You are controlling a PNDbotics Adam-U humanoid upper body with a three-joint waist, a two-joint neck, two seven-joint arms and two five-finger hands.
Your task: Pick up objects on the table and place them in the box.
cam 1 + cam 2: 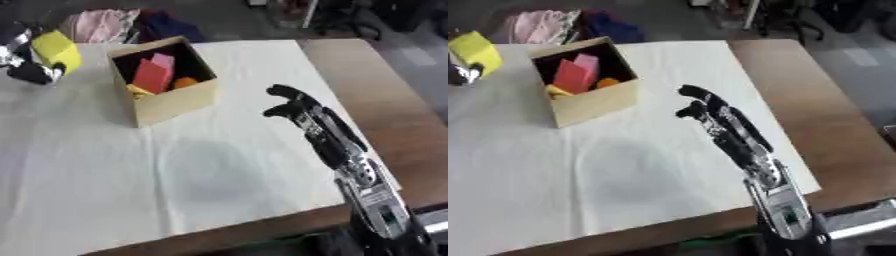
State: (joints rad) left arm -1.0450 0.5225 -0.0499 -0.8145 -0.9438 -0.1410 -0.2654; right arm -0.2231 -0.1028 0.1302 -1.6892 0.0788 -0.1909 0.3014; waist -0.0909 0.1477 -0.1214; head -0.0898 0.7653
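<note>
1. Yellow block — the thing in hand: my left hand has it gripped, fingers curled round its lower side, at the far left of the table, level with the box and well apart from it.
2. The left hand itself is mostly cut off by the left edge of both eye views. I see dark fingers under and beside the block; how they meet behind it I cannot tell.
3. My right hand hangs over the bare middle right of the white cloth, holding nothing. Its fingers are slightly bent at the tips, stretched out rather than curled inward.
4. The box stands open-topped on the cloth, between the two hands and nearer the left. It already holds a red block, a pink one, an orange piece and a yellow piece.
5. Step in hand, as I judge it: carry the yellow block to the box and release it inside. To do it well — lift clear of the near left wall, centre over the opening, and let go low so it settles on the pieces rather than bouncing off the upright red one.
6. Hard to make out: the box's far inner corner is dark, so the free room there is uncertain. Cloth items lie beyond the table's far edge.
</note>
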